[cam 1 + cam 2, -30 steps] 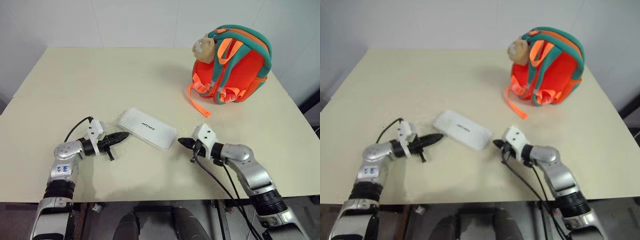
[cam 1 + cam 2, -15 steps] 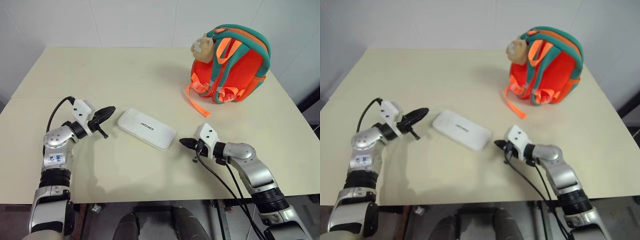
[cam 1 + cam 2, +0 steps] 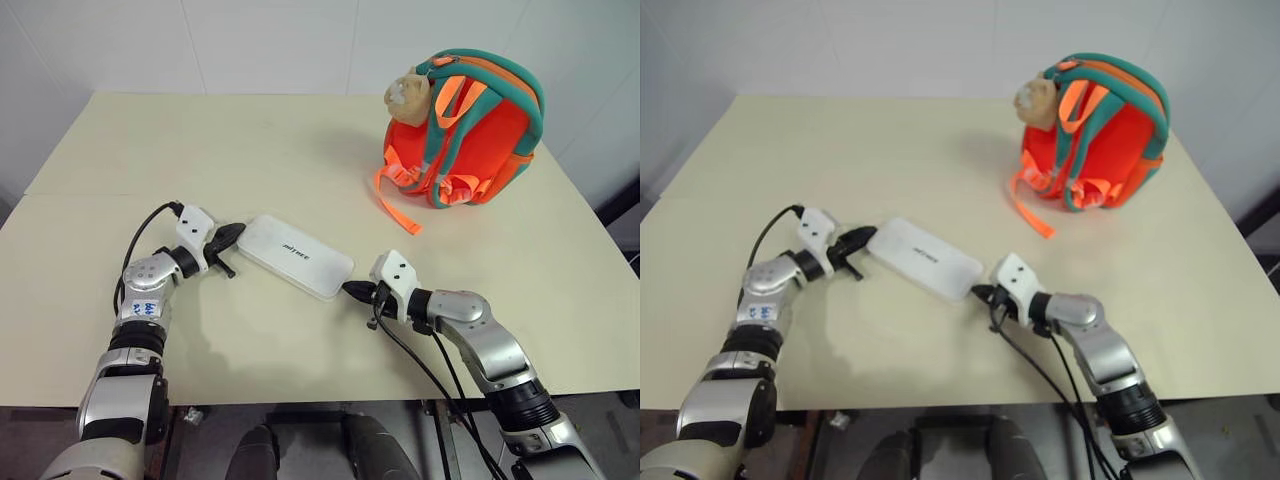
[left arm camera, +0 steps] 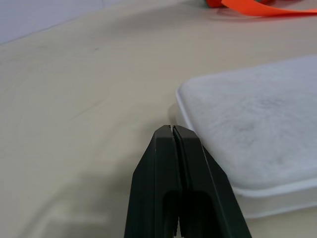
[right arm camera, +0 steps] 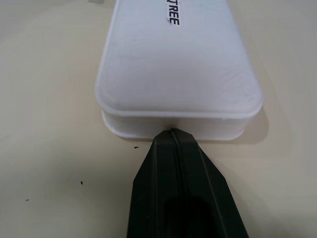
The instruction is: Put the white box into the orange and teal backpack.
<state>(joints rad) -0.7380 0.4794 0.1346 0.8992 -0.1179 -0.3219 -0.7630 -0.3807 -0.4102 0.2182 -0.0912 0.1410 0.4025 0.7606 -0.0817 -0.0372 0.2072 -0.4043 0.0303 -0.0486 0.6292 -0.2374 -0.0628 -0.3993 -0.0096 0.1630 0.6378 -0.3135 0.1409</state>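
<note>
white box lies mid-frame on the table, uncarried, pinched endwise between closed left gripper and closed right gripper; backpack upper right awaits.

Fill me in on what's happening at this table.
A two-armed robot has its shut left gripper and shut right gripper at opposite ends of the white box, which lies flat on the table. The orange and teal backpack stands apart at the far right; nothing is packed yet.
</note>
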